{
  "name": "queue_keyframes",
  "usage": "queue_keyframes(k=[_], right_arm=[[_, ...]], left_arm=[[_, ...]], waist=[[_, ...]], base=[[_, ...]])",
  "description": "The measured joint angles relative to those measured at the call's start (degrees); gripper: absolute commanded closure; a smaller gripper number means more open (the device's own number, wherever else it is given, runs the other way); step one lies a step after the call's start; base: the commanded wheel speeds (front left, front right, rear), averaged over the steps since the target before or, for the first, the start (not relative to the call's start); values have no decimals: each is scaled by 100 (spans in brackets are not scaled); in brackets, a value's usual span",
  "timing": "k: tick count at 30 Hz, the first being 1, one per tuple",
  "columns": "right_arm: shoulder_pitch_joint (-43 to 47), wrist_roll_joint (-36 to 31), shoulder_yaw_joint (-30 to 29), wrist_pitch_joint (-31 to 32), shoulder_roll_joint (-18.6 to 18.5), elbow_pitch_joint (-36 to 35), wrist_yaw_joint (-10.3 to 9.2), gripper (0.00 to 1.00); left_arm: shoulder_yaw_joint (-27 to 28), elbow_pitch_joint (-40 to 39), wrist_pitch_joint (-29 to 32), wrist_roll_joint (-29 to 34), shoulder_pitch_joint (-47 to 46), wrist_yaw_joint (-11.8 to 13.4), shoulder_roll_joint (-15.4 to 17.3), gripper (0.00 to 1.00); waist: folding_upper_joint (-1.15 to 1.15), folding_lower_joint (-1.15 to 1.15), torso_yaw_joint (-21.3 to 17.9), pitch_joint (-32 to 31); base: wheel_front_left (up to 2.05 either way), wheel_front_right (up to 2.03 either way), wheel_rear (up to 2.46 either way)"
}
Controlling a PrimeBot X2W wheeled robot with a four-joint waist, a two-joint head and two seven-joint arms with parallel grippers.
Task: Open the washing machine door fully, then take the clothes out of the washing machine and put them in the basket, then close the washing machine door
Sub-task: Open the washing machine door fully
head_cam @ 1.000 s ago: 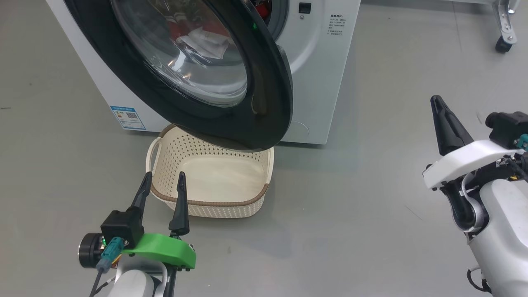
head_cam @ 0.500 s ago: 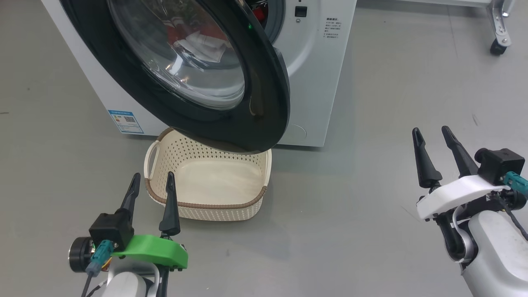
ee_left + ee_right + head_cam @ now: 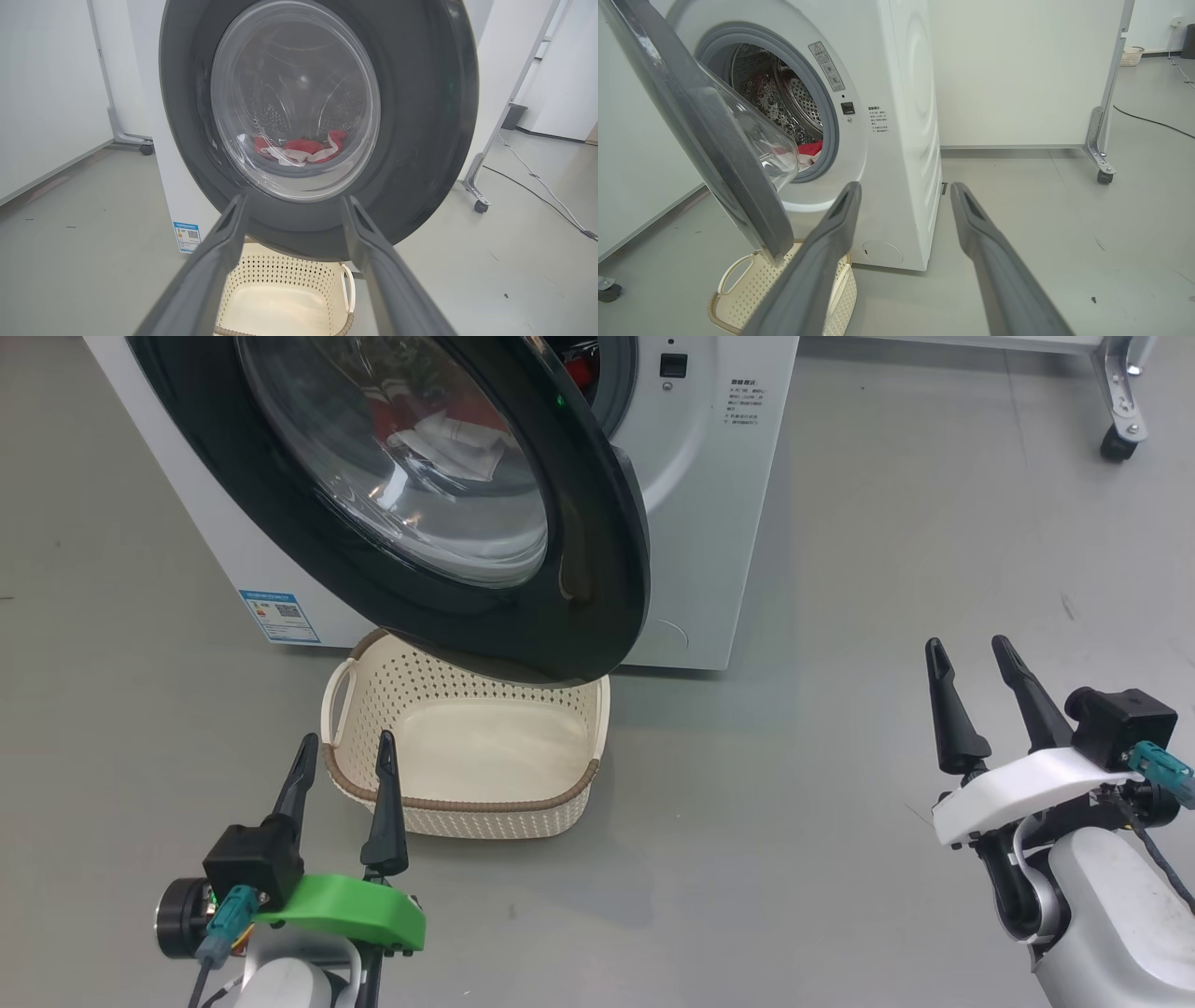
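- Left hand [image 3: 346, 739], near left: long dark fingers [image 3: 385, 803] spread, empty, held low, aimed forward.
- Right hand [image 3: 967, 644], near right: fingers spread, empty, aimed forward, out at side.
- Small cream perforated plastic basket [image 3: 485, 823]: on grey floor [image 3: 794, 803], likely placed to catch laundry.
- Large round glossy black door [image 3: 607, 569]: partly open, overhanging basket.
- Red-and-white jersey clothes [image 3: 299, 148]: far, inside steel drum [image 3: 803, 100] of white front-loading washing machine [image 3: 719, 504].

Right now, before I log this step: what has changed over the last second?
The right gripper sank lower in the head view and opened, holding nothing. Unchanged: left gripper open by the basket, washing machine door partly open, clothes in the drum.
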Motion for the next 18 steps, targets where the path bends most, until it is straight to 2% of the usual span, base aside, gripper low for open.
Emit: queue_keyframes(k=[18], right_arm=[[111, -98, -170, -32, 140, -93, 1, 0]], left_arm=[[3, -26, 0, -57, 35, 0, 0, 0]], waist=[[0, 0, -44, 0]], base=[[0, 0, 0]])
